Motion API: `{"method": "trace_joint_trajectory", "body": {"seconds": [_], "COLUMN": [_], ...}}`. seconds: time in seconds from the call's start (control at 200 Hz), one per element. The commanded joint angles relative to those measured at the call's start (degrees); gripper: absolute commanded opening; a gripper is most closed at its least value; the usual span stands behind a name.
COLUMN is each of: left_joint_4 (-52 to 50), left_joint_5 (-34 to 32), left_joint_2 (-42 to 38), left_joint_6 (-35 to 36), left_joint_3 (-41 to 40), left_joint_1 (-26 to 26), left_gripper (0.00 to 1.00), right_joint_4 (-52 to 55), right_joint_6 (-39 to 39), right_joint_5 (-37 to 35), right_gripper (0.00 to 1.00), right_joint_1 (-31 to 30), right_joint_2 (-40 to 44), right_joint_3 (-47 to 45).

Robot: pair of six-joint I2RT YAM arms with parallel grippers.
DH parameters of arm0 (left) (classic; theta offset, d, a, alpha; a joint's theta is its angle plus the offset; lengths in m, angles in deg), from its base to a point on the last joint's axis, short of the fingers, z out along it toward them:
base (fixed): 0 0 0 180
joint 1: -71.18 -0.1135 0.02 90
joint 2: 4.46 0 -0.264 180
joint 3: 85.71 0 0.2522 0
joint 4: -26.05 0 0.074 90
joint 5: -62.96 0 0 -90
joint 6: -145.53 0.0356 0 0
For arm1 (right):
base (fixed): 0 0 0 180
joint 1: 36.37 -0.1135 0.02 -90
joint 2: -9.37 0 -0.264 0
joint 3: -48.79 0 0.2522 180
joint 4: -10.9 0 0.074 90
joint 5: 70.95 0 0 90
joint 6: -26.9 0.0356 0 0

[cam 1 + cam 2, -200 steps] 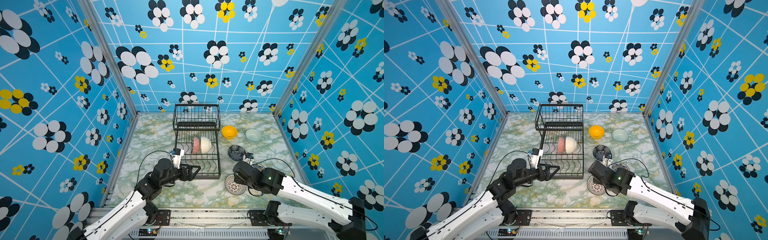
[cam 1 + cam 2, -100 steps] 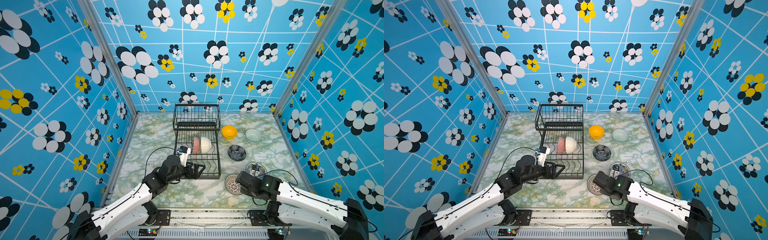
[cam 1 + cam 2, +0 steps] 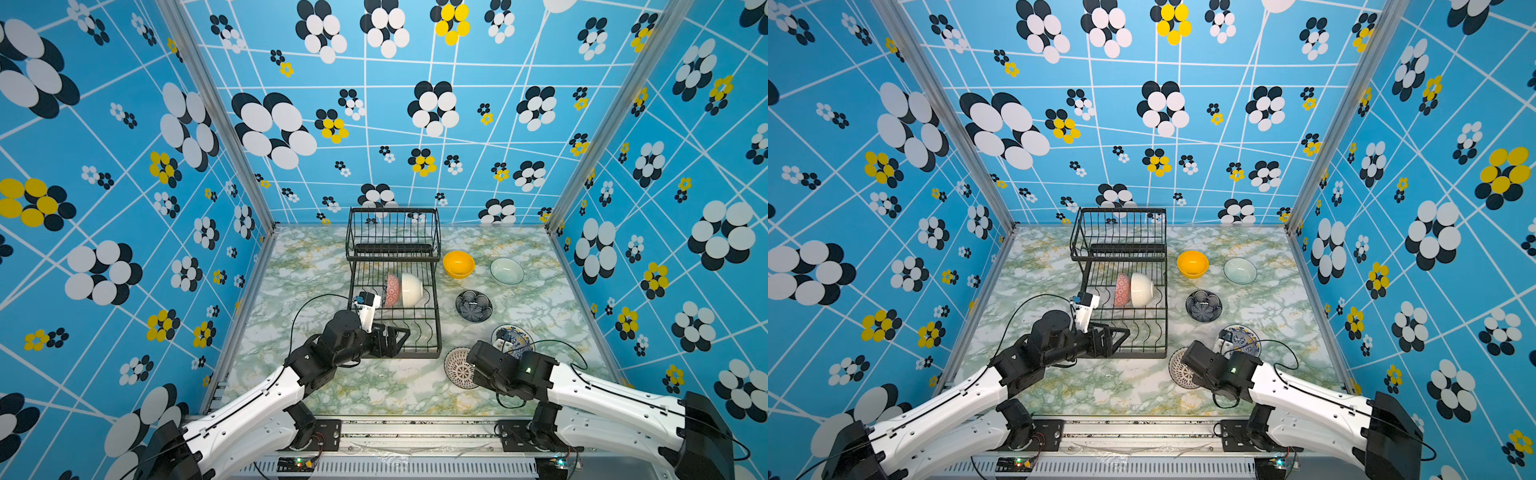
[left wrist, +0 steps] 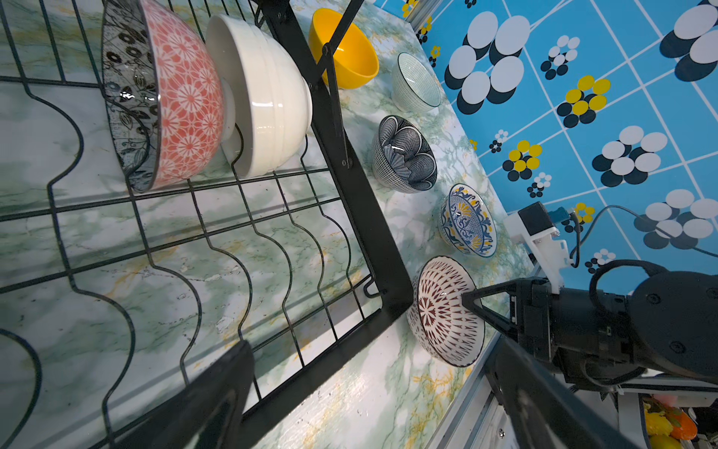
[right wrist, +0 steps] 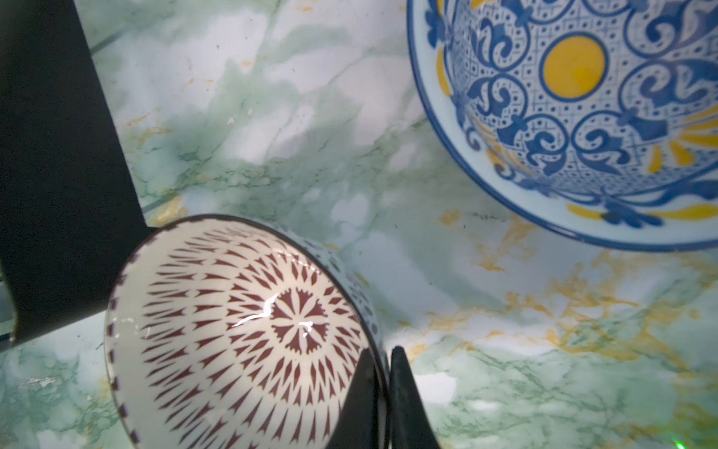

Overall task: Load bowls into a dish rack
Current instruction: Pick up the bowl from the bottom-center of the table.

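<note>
Right wrist view: right pincer (image 5: 382, 359) clamped on rim of maroon bowl (image 5: 241, 330), one finger inside, one outside. Both top views hide that grip under the wrist. Left wrist view: bowl tipped up just beside near corner of rack (image 4: 365, 217); pink bowl (image 4: 186, 101) and cream bowl (image 4: 268, 97) on edge in its tray. Left pincer (image 3: 395, 337) apart over rack's near end. Bowl's contact with table (image 5: 291, 116): cannot tell.

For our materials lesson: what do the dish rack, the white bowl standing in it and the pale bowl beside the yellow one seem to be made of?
Dish rack: thin black wires, matte; probably coated metal. White bowl: opaque, glossy highlights on its ridged wall; likely glazed ceramic. Pale bowl: looks translucent from above, but fine grid lines show close up; glass or ceramic, unclear.
</note>
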Motion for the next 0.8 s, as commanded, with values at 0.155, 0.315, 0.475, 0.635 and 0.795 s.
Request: {"method": "trace_joint_trajectory", "body": {"seconds": [0.155, 0.315, 0.475, 0.635, 0.795], "left_joint_4": [2.61, 2.08, -3.99, -2.14, -4.66], "left_joint_5": [-0.79, -4.89, -5.79, -8.77, -13.63], "left_joint_2": [0.35, 1.56, 3.78, 2.32, 0.37], "left_joint_6": [-4.04, -13.48, -20.87, -28.35, -39.11], "left_joint_3": [0.89, 4.7, 11.84, 13.28, 15.02], "left_joint_1": [0.2, -0.2, -0.04, 1.52, 2.19], "left_gripper": [0.99, 0.99, 0.99, 0.99, 0.95], "right_joint_4": [6.66, 10.87, 16.95, 18.34, 10.11], "right_joint_6": [-0.85, -4.15, -10.02, -16.51, -26.09], "right_joint_5": [-2.54, -6.63, -10.59, -15.11, -16.49], "right_gripper": [0.0, 0.0, 0.0, 0.0, 0.0], "right_joint_1": [-0.47, -0.32, -0.28, -0.23, -0.24], "right_joint_2": [0.52, 1.35, -0.98, -3.3, -4.71], "right_joint_3": [3.62, 8.63, 17.52, 24.52, 26.98]}}
